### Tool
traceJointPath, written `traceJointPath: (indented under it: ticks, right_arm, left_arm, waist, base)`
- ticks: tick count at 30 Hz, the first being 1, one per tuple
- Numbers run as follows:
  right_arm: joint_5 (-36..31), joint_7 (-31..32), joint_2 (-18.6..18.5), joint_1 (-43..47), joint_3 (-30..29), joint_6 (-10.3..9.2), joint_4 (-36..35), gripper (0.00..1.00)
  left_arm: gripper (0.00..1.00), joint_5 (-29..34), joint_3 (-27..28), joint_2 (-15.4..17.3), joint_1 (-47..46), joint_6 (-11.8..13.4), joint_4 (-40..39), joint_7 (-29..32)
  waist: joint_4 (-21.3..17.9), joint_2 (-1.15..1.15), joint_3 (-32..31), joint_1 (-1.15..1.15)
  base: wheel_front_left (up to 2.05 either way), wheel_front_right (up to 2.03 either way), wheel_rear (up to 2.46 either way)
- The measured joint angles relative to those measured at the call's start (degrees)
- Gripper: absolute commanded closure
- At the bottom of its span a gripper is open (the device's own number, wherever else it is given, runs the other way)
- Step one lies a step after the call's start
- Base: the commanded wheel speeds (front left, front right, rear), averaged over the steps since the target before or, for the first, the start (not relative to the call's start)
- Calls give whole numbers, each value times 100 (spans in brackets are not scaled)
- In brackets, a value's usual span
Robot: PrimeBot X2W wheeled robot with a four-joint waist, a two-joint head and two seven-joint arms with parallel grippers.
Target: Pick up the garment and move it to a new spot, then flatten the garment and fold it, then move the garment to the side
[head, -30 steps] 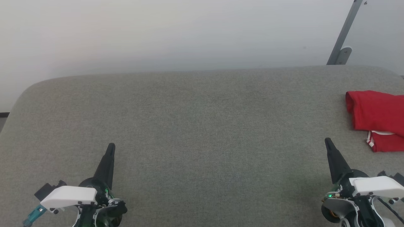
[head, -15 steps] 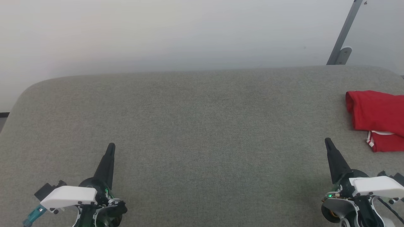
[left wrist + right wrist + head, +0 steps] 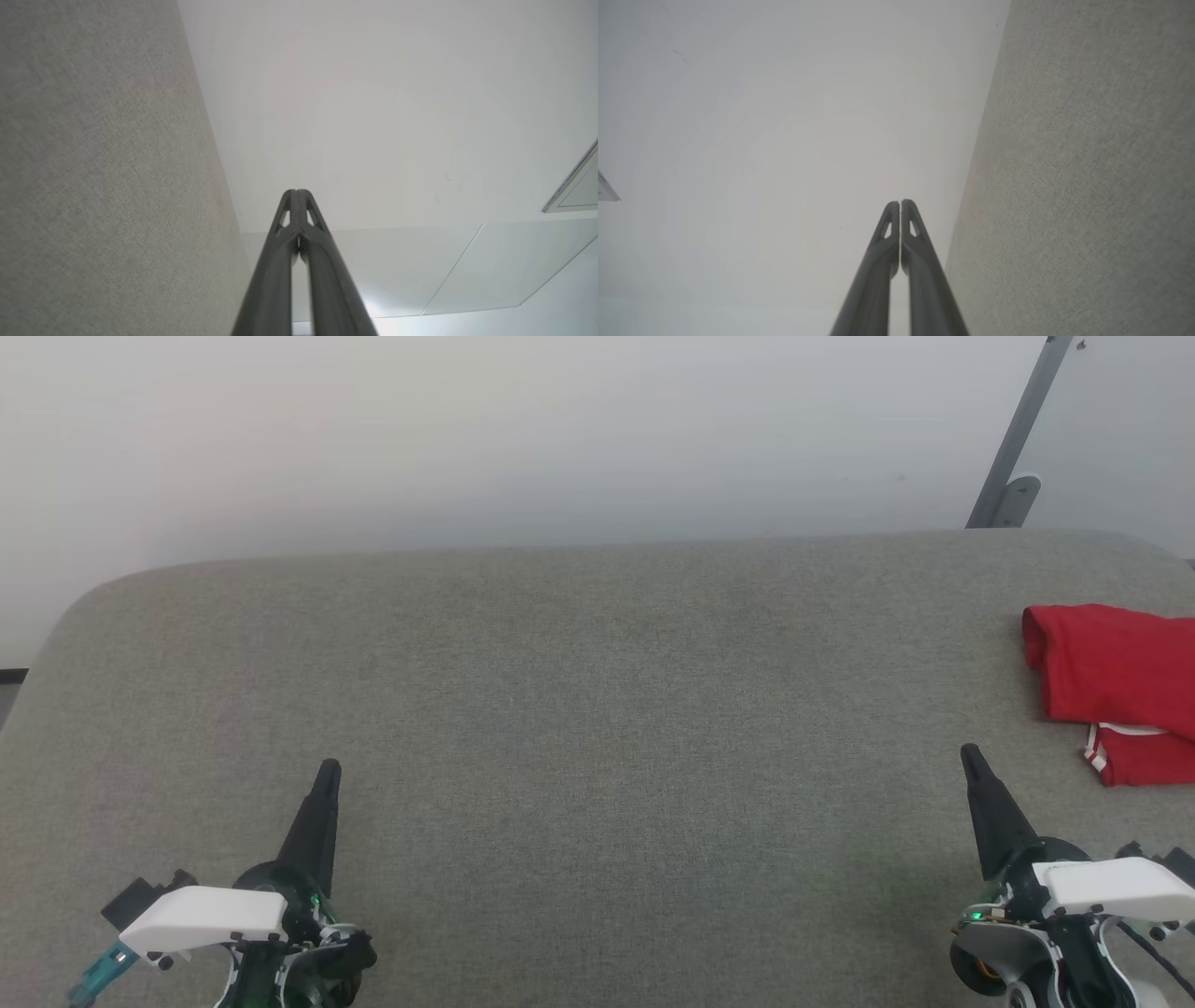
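Held still above the front edge of the surface (image 3: 597, 709), your left gripper (image 3: 328, 768) and right gripper (image 3: 968, 751) both have their fingers pressed together and hold nothing. Outward from the right gripper, at the surface's right edge, lies the garment (image 3: 1111, 663). It is a red bundle folded over itself, with striped trim (image 3: 1094, 756) showing on its near side, and part of it is cut off by the view's border. Judge it light, thin and limp. It will likely sag and unfold when lifted, and may slip from a shallow pinch. Take hold at the doubled left fold or the hemmed trim, pinching through all layers, not on the flat middle.
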Motion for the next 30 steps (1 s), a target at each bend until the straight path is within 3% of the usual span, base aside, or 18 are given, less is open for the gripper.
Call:
traceJointPath:
  ticks: [30]
  right_arm:
    - [0, 0, 0, -1, 0, 1, 0, 100]
  left_arm:
    - [100, 0, 0, 0, 0, 0, 0, 0]
  waist:
    - [0, 0, 0, 0]
  base:
    - [0, 0, 0]
